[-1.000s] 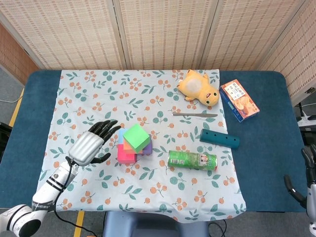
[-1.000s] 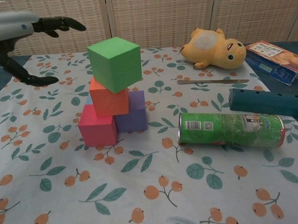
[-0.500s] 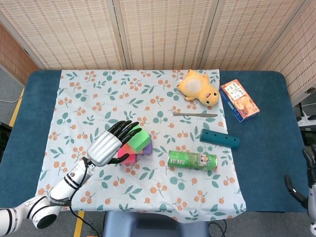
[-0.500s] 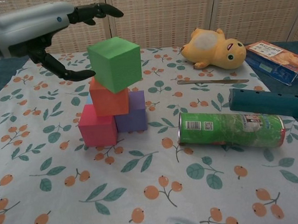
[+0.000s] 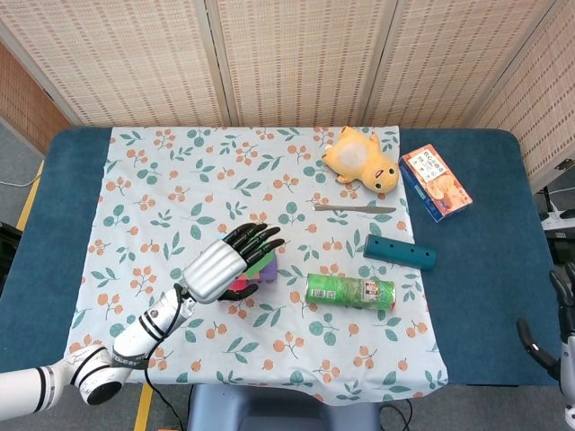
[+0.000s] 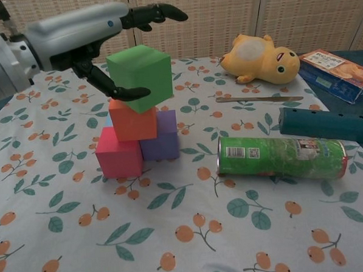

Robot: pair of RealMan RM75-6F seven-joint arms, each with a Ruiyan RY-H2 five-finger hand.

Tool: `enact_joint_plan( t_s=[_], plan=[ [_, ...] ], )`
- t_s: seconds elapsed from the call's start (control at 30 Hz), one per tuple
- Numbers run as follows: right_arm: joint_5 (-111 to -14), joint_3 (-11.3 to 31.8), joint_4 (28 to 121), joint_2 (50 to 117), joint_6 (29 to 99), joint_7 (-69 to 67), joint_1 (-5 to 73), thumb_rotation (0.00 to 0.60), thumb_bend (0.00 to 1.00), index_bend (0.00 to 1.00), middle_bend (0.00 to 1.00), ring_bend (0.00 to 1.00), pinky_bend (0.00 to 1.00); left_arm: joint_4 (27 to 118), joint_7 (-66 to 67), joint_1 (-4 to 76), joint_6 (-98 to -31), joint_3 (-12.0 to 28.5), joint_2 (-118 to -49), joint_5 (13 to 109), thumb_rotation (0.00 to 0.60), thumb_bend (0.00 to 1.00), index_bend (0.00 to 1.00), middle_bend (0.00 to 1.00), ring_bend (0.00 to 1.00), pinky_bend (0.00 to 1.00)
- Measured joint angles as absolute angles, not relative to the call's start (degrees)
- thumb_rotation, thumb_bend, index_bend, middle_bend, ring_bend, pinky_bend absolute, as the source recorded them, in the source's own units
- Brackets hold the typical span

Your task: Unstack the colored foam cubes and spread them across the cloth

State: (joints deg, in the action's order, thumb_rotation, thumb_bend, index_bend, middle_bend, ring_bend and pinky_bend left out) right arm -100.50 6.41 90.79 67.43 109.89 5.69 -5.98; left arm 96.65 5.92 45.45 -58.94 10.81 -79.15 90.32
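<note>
The foam cubes stand stacked near the middle of the floral cloth (image 5: 162, 180). A green cube (image 6: 140, 74) sits tilted on top of an orange cube (image 6: 132, 123). Below are a pink cube (image 6: 118, 156) and a purple cube (image 6: 162, 140), with a light blue one (image 6: 109, 120) mostly hidden behind. My left hand (image 6: 97, 31) hovers over the green cube, fingers spread above its top and the thumb across its front left face, not closed on it. From the head view this left hand (image 5: 229, 260) covers most of the stack. My right hand (image 5: 561, 332) hangs empty, fingers apart, off the table's right front corner.
A green can (image 6: 280, 158) lies on its side right of the stack. Behind it are a teal bar (image 6: 324, 125), a knife (image 6: 259, 99), a yellow plush (image 6: 259, 59) and a snack box (image 6: 339, 73). Bare cloth lies to the left and front of the stack.
My left hand has swept right from the cloth's left side to over the stack, and its thumb now lies against the green cube. The cubes and right hand have not moved.
</note>
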Motion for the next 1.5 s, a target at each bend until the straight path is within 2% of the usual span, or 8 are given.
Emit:
enact_joint_plan(
  t_s=[0.47, 0.73, 0.83, 0.93, 1.0, 1.23, 1.5],
  plan=[
    [-100.4, 6.2, 91.0, 67.1, 109.3, 5.4, -5.9, 0.600, 0.24, 0.00, 0.00, 0.00, 0.00, 92.4, 8.5, 50.9, -51.7, 12.7, -82.1, 82.6, 0.600, 0.31, 0.00, 0.00, 0.00, 0.11],
    [-100.3, 6.3, 91.0, 67.1, 109.3, 5.4, -5.8, 0.600, 0.24, 0.00, 0.00, 0.00, 0.00, 91.0, 10.2, 51.7, -50.5, 13.1, -82.5, 77.9, 0.600, 0.31, 0.00, 0.00, 0.00, 0.14],
    [-100.3, 6.3, 90.9, 67.3, 109.2, 5.6, -5.8, 0.600, 0.24, 0.00, 0.00, 0.00, 0.00, 91.0, 10.9, 51.8, -50.7, 13.1, -82.1, 77.4, 0.600, 0.31, 0.00, 0.05, 0.04, 0.22],
    [-100.3, 6.3, 90.8, 67.4, 109.1, 5.8, -5.8, 0.600, 0.24, 0.00, 0.00, 0.00, 0.00, 90.9, 11.6, 51.6, -51.7, 12.8, -82.0, 77.3, 0.600, 0.31, 0.03, 0.16, 0.16, 0.36],
    [-100.2, 6.2, 90.8, 67.5, 109.0, 5.9, -5.8, 0.600, 0.24, 0.00, 0.00, 0.00, 0.00, 90.9, 12.1, 51.5, -52.0, 12.5, -81.9, 77.3, 0.600, 0.31, 0.04, 0.19, 0.21, 0.41],
    [-100.2, 6.3, 90.7, 67.6, 109.0, 6.0, -5.7, 0.600, 0.24, 0.00, 0.00, 0.00, 0.00, 90.9, 13.0, 51.3, -53.0, 12.1, -81.9, 76.8, 0.600, 0.31, 0.04, 0.23, 0.26, 0.51],
    [-100.1, 6.2, 90.8, 67.5, 108.5, 6.2, -5.6, 0.600, 0.24, 0.00, 0.00, 0.00, 0.00, 93.7, 14.7, 49.1, -59.1, 12.1, -79.4, 78.8, 0.600, 0.31, 0.07, 0.25, 0.30, 0.56]
  ],
)
